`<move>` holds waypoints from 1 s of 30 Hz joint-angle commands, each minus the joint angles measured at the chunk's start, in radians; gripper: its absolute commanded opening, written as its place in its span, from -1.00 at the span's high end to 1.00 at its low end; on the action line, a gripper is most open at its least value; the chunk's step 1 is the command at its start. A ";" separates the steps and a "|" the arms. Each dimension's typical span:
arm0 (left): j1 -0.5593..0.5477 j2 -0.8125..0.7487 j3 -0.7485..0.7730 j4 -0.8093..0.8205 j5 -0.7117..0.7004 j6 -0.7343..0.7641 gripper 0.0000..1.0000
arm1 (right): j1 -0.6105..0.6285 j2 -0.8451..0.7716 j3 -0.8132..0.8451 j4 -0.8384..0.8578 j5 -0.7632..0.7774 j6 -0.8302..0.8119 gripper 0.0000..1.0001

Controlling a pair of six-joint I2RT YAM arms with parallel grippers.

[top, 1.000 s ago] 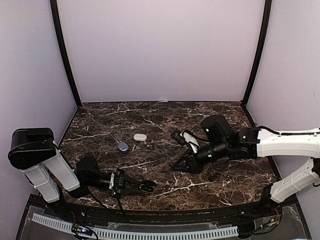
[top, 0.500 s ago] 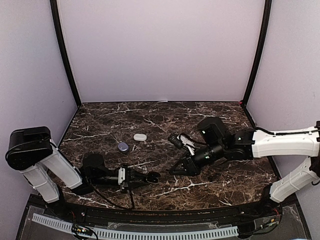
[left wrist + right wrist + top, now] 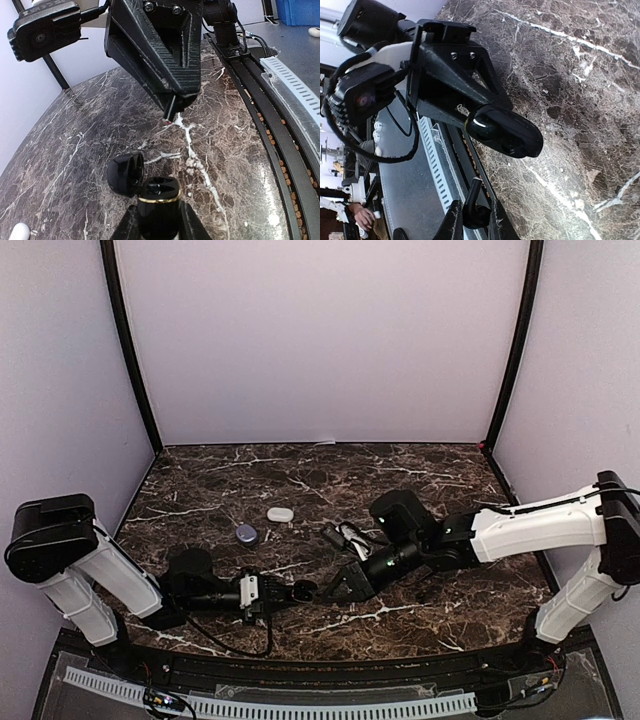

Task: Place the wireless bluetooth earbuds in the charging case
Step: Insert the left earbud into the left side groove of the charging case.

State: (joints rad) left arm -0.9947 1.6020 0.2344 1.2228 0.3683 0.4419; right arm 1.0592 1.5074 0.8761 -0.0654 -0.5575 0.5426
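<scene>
My left gripper (image 3: 158, 227) is shut on an open black charging case (image 3: 158, 200) with a gold rim, its lid (image 3: 125, 172) swung back to the left. The case also shows in the top view (image 3: 297, 591) and the right wrist view (image 3: 506, 129). My right gripper (image 3: 473, 220) is shut on a black earbud (image 3: 476, 209) whose stem points at the case. In the left wrist view the earbud's stem tip (image 3: 170, 109) hangs just beyond the case. In the top view the right gripper (image 3: 336, 587) is close to the right of the case.
A white case (image 3: 280, 513) and a purple-grey case (image 3: 246, 533) lie on the marble table (image 3: 420, 490) behind the left arm. A white object (image 3: 19, 231) shows at the lower left of the left wrist view. The table's front rail (image 3: 300, 665) is close by.
My right gripper has moved left and nearer with the earbud, closing on the case. My left gripper has shifted slightly with the open case.
</scene>
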 commanded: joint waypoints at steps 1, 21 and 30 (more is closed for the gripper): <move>-0.011 -0.030 0.013 -0.019 -0.025 0.023 0.85 | 0.014 0.028 0.023 0.067 0.005 0.078 0.82; -0.025 -0.016 0.022 -0.027 -0.041 0.039 0.85 | 0.039 0.137 0.129 -0.038 -0.001 0.099 0.80; -0.033 -0.018 0.022 -0.033 -0.044 0.051 0.85 | 0.039 0.155 0.149 -0.037 0.005 0.105 0.80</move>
State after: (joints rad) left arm -1.0195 1.6020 0.2424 1.1957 0.3275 0.4717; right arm 1.0866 1.6554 0.9920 -0.1116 -0.5507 0.6464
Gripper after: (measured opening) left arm 0.243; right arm 0.132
